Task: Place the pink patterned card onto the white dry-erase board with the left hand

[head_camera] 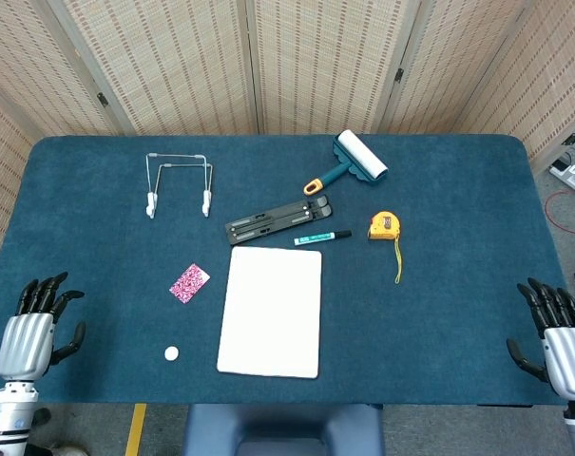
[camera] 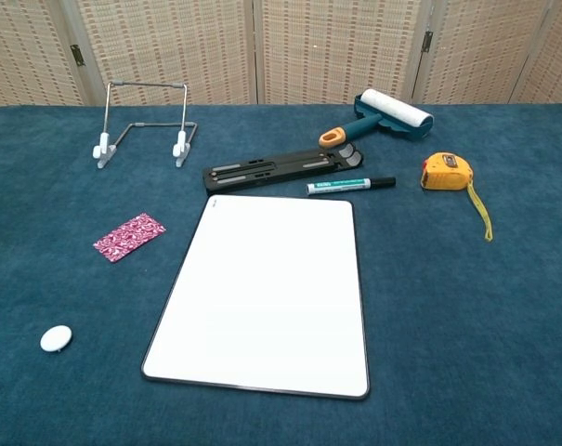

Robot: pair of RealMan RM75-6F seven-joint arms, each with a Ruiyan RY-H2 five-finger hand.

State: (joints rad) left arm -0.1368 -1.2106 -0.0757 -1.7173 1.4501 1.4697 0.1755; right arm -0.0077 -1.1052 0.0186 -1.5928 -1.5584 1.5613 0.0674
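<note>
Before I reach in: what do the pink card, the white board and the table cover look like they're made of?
Pink patterned card: thin and flat, probably printed paper or plastic; the finish is too small to judge.
White dry-erase board: smooth, even white face with a thin dark rim, likely coated board or melamine.
Table cover: dark blue, matte and fuzzy, seemingly felt or short-pile fabric.

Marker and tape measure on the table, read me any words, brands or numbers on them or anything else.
None can be read.
Marker: label has white print, too small and blurred to read.
Tape measure: dark patch on its case, no legible text.
Pink patterned card: pattern only, no words visible.
</note>
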